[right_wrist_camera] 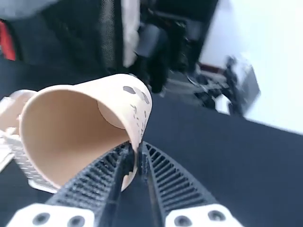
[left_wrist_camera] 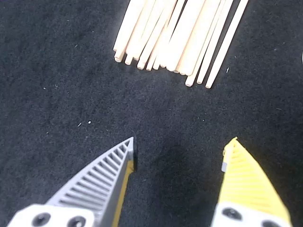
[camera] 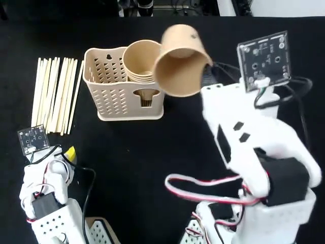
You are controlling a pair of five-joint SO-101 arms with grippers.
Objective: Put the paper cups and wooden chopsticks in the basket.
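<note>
My left claw [left_wrist_camera: 182,140] gapes empty on the near side of the chopsticks [camera: 56,94]; stiff and light, I'd pinch them mid-length. Stacked cups [camera: 141,60] sit in the basket [camera: 122,104]. My right claw [right_wrist_camera: 138,152] nips a flimsy cup [camera: 180,61] by its rim, just right.

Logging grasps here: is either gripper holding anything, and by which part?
The right gripper pinches a paper cup by its wall at the rim. The left gripper is open and empty.
</note>
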